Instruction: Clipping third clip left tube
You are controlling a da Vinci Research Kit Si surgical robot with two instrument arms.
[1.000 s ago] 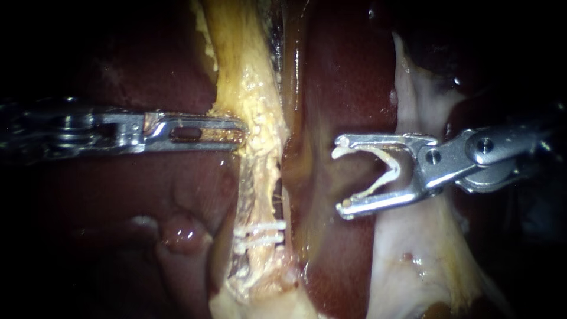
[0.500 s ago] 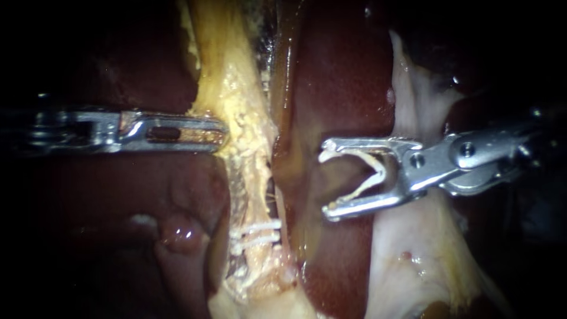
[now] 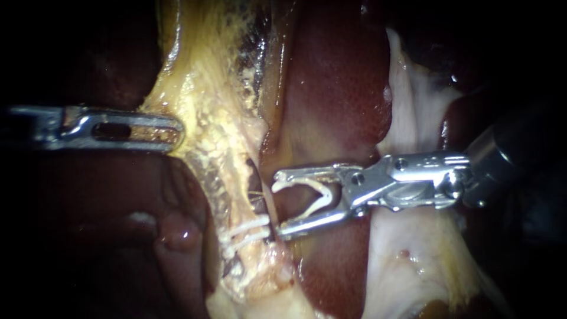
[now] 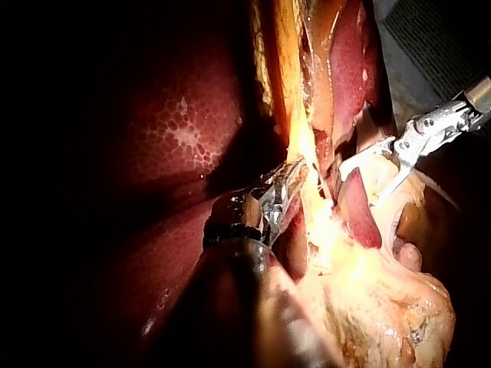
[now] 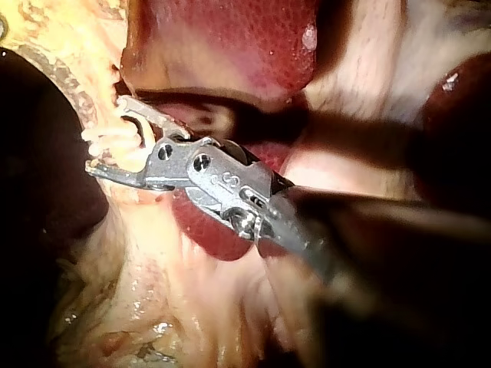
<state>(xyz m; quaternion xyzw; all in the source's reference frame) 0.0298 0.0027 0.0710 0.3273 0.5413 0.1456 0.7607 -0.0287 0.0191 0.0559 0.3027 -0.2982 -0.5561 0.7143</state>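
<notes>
The liver (image 3: 336, 88) is speckled dark red, the left tube (image 3: 212, 136) yellow, its two clips (image 3: 254, 224) and the loaded clip (image 3: 326, 194) white.

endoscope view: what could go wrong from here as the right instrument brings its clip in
1. The right instrument carries its loaded clip right beside the two clips already on the left tube. It might snag them or land on top of them.
2. The left instrument holds the yellow tissue taut sideways, so a slip or a tear seems possible.
</notes>
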